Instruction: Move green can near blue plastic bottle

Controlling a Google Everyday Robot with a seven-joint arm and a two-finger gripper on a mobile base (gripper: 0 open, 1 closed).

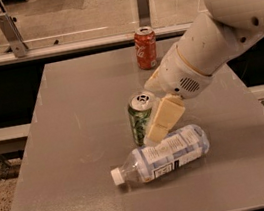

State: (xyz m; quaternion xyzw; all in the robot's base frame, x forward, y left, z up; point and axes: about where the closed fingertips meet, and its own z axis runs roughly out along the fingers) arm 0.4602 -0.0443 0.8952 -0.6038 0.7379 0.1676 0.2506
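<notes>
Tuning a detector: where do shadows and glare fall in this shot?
Camera view: even overhead light; a faint shadow under the bottle on the table; the top of the green can glints, with the gripper close beside it.

Even overhead light, faint table [80, 187] sheen, soft shadow under the pincer [152, 125] beside the green can [139, 119].

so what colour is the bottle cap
White cap, clearest in the camera view; pincer at the green can.
</notes>
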